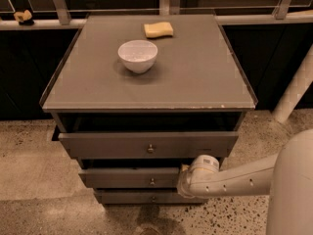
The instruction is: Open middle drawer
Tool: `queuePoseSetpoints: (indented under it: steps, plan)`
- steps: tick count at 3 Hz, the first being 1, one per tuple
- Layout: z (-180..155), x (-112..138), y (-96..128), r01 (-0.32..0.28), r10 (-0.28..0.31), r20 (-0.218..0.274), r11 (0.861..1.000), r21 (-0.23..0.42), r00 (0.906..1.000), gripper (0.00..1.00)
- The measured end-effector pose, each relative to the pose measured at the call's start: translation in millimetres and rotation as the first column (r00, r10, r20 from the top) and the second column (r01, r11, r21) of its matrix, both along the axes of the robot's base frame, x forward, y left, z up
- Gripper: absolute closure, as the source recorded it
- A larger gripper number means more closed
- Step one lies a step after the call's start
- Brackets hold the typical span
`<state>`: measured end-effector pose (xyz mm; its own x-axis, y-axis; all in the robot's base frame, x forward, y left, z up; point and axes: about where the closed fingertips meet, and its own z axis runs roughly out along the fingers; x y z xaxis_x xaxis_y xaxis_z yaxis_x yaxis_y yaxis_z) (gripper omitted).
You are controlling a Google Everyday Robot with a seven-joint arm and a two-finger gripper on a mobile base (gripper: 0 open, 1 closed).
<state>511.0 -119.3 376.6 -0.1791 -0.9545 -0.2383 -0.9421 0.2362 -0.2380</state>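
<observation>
The middle drawer (122, 177) is the second of three grey-brown fronts on the cabinet, with a small round knob (152, 182) at its centre. It stands a little further out than the bottom drawer (132, 198). The top drawer (107, 145) above it stands out further still. My gripper (185, 179) is at the end of the white arm (234, 179) that reaches in from the right. It is against the right part of the middle drawer's front, to the right of the knob. Its tip is hidden behind the wrist.
A white bowl (138, 56) and a yellow sponge (158, 30) sit on the cabinet top (205, 77). A white post (293, 92) stands at the right. A railing (58, 4) runs behind the cabinet. Speckled floor (34, 180) lies to the left and in front.
</observation>
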Motion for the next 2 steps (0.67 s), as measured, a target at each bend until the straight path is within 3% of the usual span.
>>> queuePoseSetpoints:
  steps: [2]
  plan:
    - [6.8, -2.1, -1.2, 0.001, -0.001, -0.002, 1.000, 0.000, 1.0000, 1.00]
